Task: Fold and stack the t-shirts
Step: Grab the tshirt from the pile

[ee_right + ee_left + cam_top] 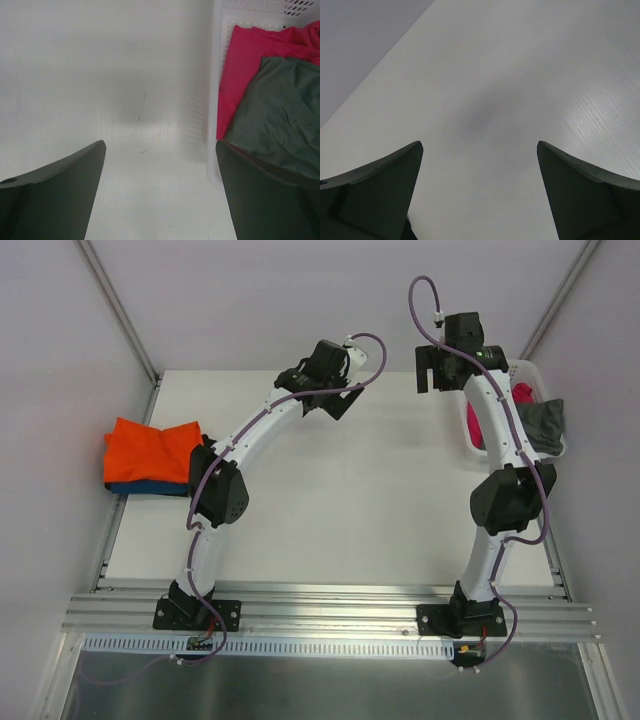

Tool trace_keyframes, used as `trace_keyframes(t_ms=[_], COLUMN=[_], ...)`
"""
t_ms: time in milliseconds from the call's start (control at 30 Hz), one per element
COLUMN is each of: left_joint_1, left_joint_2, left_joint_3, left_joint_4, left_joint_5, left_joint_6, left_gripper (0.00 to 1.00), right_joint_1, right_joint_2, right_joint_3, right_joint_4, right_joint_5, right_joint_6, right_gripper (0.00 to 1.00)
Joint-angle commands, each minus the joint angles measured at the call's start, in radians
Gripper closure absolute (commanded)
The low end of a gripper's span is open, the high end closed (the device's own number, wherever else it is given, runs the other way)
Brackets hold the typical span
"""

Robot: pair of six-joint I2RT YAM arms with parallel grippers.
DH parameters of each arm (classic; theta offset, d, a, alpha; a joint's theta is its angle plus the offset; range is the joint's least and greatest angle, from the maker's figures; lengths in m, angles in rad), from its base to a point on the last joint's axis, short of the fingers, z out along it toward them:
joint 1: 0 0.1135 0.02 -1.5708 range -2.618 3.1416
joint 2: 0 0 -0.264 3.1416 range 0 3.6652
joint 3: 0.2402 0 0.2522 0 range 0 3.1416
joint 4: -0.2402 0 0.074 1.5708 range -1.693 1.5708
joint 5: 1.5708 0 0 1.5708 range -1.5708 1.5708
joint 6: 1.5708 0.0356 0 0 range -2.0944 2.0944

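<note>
The left gripper point(479, 146) is wide open and holds nothing. It hangs over the bare table point(510, 75). The right gripper point(160, 145) is wide open and empty too, just beside the basket point(214, 90).

Two shirts sit folded in a pile on the left side of the table, the orange shirt point(150, 448) on the blue shirt point(140, 486). The pink shirt point(247, 60) and the grey shirt point(282, 115) lie bunched up in the basket, grey on top.

They look soft, light and floppy. I think a raised fold of the grey shirt is the best spot to pinch.
</note>
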Motion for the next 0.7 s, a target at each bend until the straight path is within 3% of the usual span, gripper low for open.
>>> trace_keyframes(t_ms=[0,667], left_joint_1=[0.012,0.015], left_joint_2=[-0.005,0.001], left_joint_3=[0.035,0.040], left_joint_4=[0.024,0.024], left_joint_5=[-0.023,-0.018], left_joint_6=[0.010,0.004], left_gripper=[0.01,0.01], right_joint_1=[0.026,0.059], right_joint_2=[0.001,0.018], right_joint_3=[0.042,0.030], right_joint_4=[0.019,0.044], right_joint_5=[0.041,0.066], right_joint_6=[-0.003,-0.050], right_gripper=[0.03,0.03])
